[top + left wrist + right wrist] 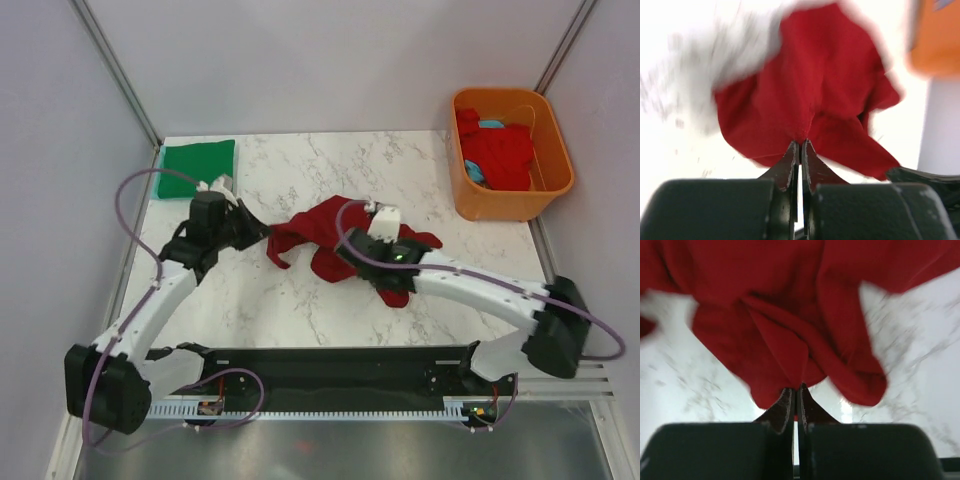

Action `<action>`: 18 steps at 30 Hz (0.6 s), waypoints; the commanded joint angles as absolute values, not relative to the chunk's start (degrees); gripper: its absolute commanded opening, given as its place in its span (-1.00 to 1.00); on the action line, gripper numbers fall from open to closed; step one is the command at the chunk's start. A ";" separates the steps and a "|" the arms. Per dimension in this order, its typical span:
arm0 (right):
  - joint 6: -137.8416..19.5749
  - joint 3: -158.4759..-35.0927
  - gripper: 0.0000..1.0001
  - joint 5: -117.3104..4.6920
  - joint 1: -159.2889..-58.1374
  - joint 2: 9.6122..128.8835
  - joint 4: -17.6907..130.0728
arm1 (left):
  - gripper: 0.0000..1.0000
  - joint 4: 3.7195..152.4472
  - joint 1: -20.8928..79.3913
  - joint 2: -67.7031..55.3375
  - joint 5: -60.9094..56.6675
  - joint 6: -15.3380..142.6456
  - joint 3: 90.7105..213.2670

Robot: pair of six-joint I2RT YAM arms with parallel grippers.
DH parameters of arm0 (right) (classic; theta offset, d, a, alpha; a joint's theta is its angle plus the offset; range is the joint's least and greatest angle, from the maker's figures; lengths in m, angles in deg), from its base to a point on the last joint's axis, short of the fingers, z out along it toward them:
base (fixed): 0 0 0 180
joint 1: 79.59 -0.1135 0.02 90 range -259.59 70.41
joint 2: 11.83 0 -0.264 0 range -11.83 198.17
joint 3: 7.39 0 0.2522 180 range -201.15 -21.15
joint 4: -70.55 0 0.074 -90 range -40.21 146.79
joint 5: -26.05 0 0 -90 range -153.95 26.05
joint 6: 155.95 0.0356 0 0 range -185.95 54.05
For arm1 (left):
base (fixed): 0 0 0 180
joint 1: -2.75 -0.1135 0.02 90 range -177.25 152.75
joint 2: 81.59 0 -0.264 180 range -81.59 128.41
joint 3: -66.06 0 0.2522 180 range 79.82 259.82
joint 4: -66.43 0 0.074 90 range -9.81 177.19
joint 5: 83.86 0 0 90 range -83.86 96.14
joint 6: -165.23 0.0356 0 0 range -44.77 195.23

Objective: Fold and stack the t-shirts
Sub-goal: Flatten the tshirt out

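Green t-shirt (197, 167) lay folded; left tool (800, 144) and right tool (796, 390) pinched shut on crumpled maroon t-shirt (325, 232); more t-shirts (500, 155) sat in orange tub (463, 188).

A dark red t-shirt (330, 235) standing out against a white table (280, 300), grey veins marbling it, bright green t-shirt (197, 168), orange tub (500, 205) showing brighter red cloth (505, 155) and light blue cloth (491, 125)

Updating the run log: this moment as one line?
left tool: shut on dark red t-shirt | right tool: shut on same shirt | green t-shirt: folded, far-left corner | orange tub: red shirts inside
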State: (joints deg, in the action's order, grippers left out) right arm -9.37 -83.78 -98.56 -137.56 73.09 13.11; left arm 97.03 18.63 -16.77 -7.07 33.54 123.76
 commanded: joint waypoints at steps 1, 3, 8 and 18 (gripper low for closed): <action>-16.36 -93.29 -1.00 -110.53 -133.12 57.54 2.30 | -0.95 104.52 18.57 -25.49 2.87 39.72 136.31; -20.57 -97.32 -1.00 -111.23 -130.31 51.75 1.42 | -0.95 107.41 18.57 -26.83 4.38 41.21 142.10; -24.98 -105.95 -1.00 -113.78 -128.19 46.97 -1.74 | -0.95 111.82 18.48 -27.27 5.96 43.50 151.00; -22.97 -102.63 -1.00 -116.69 -127.93 43.98 -5.53 | -0.95 113.94 18.66 -30.08 8.60 45.96 145.66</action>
State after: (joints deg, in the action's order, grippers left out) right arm -23.14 -104.15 -113.88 -128.21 45.03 -2.43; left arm 111.87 18.63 -29.03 5.06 42.28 147.78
